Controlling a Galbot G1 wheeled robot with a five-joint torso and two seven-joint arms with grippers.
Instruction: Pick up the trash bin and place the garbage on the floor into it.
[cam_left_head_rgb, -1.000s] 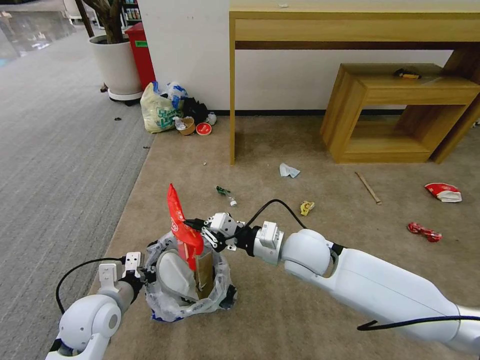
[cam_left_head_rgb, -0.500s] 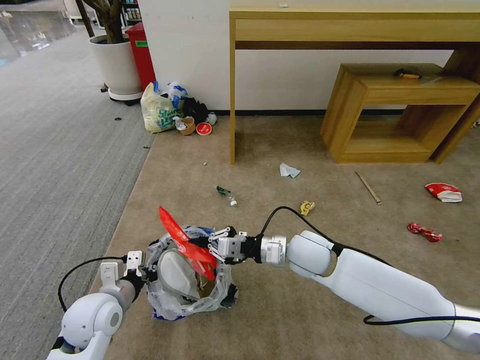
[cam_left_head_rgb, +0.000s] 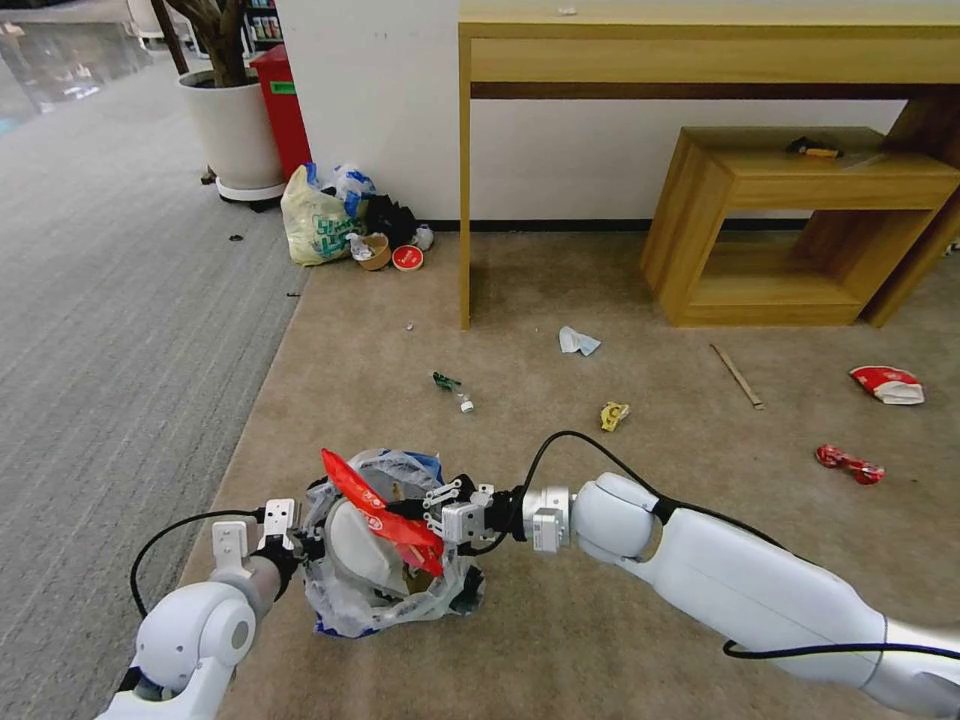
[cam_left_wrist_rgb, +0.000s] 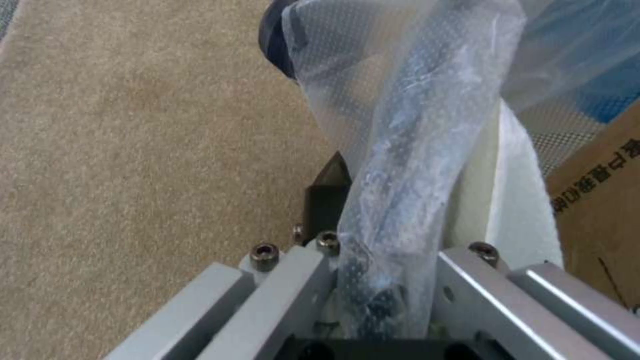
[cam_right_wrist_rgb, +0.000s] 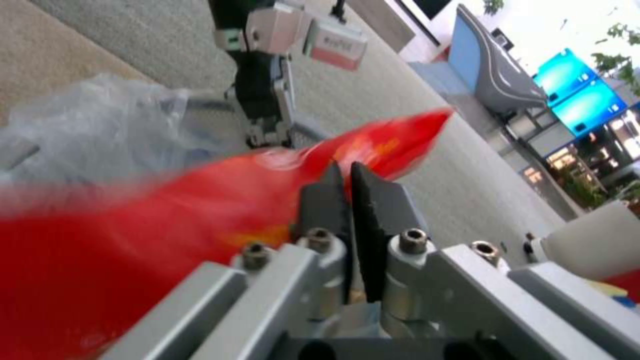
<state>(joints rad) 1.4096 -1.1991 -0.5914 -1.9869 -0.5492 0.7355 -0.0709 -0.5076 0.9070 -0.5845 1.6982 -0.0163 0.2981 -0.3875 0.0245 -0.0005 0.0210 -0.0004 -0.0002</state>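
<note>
The trash bin (cam_left_head_rgb: 440, 598), lined with a crinkly clear bag, stands on the beige floor (cam_left_head_rgb: 560, 640) at the lower left. My left gripper (cam_left_head_rgb: 300, 538) is shut on its bag-covered rim (cam_left_wrist_rgb: 400, 200). A white slipper (cam_left_head_rgb: 352, 540) and brown cardboard (cam_left_wrist_rgb: 600, 210) sit inside. My right gripper (cam_left_head_rgb: 418, 510) is just opening to let go of a long red wrapper (cam_left_head_rgb: 375, 500) that lies tilted across the bin's mouth; the wrist view shows the fingertips (cam_right_wrist_rgb: 373, 195) at the wrapper (cam_right_wrist_rgb: 167, 225). Other garbage lies beyond: a tissue (cam_left_head_rgb: 578, 341), yellow wrapper (cam_left_head_rgb: 613, 414), wooden stick (cam_left_head_rgb: 737, 376), crumpled cup (cam_left_head_rgb: 886, 384), red wrapper (cam_left_head_rgb: 848, 463).
A wooden desk leg (cam_left_head_rgb: 465, 200) and a low wooden shelf (cam_left_head_rgb: 800, 220) stand against the wall ahead. A yellowish printed bag (cam_left_head_rgb: 318, 225) with a brown cup sits by a white planter (cam_left_head_rgb: 232, 130). Grey ribbed carpet (cam_left_head_rgb: 120, 300) runs along the left.
My right gripper has come down and turned, bringing the red wrapper from upright above the bin to slanting across its mouth. The bin and left gripper shifted slightly right.
</note>
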